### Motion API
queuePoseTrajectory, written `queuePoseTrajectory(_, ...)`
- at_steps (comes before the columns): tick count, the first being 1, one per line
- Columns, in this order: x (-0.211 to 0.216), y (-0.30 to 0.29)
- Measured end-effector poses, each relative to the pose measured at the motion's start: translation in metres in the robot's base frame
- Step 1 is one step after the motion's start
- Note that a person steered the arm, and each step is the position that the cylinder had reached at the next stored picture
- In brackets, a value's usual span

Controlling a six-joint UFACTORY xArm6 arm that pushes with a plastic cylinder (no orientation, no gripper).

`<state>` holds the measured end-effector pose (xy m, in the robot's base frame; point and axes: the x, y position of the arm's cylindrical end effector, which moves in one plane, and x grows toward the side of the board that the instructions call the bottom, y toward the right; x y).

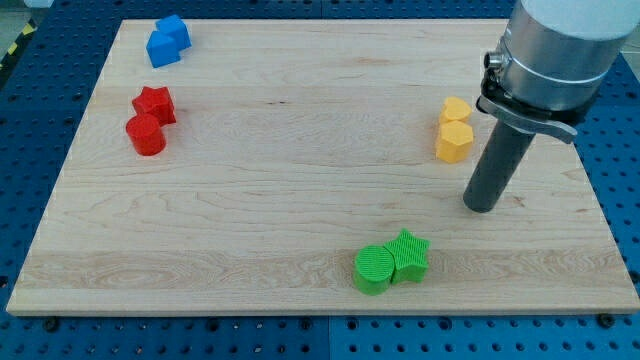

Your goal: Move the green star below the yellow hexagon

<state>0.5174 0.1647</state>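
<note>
While my tip (480,208) rests on the wooden table (300,200) in front and a little right of the yellow plastic hexagon block (453,141), holding nothing, the green plastic star block (409,256) sits nearer, touching a green cylinder (373,270), probably awaiting a rightward push.

Pale wood-grain surface (300,200). Green star (410,255), green cylinder (374,270), both ribbed. Yellow hexagon (454,141), yellow heart (455,109). Red star (155,103), red cylinder (146,134). Two blue blocks (167,41). Dark rod, my tip (479,207) dark grey.
</note>
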Motion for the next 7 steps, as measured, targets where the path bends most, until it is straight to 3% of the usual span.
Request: queuePoseTrajectory(7,0.094,0.009)
